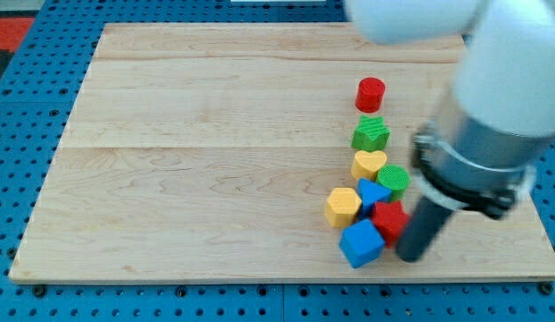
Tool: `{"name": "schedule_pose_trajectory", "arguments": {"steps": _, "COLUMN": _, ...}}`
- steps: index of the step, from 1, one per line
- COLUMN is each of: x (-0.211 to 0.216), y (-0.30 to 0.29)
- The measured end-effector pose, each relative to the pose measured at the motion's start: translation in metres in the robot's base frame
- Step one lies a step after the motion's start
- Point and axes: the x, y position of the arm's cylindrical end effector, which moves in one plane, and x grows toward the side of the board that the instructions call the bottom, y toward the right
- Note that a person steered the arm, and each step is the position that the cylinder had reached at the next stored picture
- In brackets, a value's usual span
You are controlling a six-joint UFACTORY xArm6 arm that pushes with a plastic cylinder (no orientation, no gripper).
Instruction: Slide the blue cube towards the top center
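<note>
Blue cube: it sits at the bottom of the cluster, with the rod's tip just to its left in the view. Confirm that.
Wrong side. In the camera view, my tip is just to the right of the blue cube, not its left, beside the red block. The cube does sit at the bottom of the cluster.

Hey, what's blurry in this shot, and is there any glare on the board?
Camera view: the arm at the view's right is soft and out of focus, my tip included, just right of the blue cube; the blocks and board look sharp; lighting is even, no strong glare, only faint shadows under the blocks.
</note>
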Motion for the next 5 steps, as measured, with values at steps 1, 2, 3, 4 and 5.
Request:
{"name": "schedule_pose_trajectory", "arguments": {"steps": 1, "x": -0.019, "y": -0.052}}
{"name": "schedule_pose_trajectory", "arguments": {"steps": 2, "x": -0.032, "y": -0.084}}
{"name": "schedule_pose_trajectory", "arguments": {"steps": 3, "x": -0.016, "y": -0.067}}
{"name": "schedule_pose_trajectory", "arguments": {"steps": 4, "x": 0.027, "y": -0.017}}
{"name": "schedule_pose_trajectory", "arguments": {"steps": 5, "x": 0.031, "y": -0.019}}
